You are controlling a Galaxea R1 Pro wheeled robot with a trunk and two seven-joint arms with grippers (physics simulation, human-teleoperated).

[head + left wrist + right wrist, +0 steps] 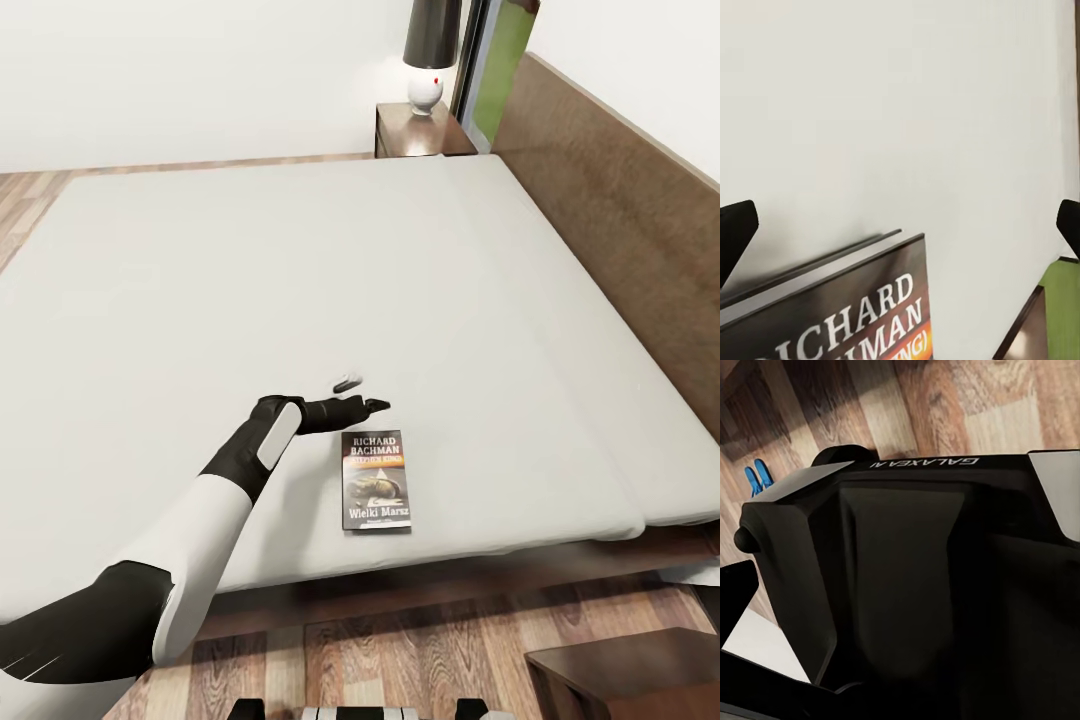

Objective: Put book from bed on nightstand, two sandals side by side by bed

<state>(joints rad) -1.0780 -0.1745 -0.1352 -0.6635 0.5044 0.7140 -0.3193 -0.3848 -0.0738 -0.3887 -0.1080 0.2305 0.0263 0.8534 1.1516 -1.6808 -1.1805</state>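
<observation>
The book (376, 480) lies flat on the mattress close to the near edge of the bed (300, 300), its long side running away from the robot. The left gripper (357, 392) hovers just beyond the book's far short edge with fingers spread wide, so it must come back toward the robot to grasp. Far off, a nightstand (420, 132) stands by the headboard.

Left arm (190, 540): white shell segments, black elbow and wrist joints, pale panel on forearm. Left end effector (362, 392): black fingers. Base housing (922, 577): black, white "GALAXEA AI" lettering.
</observation>
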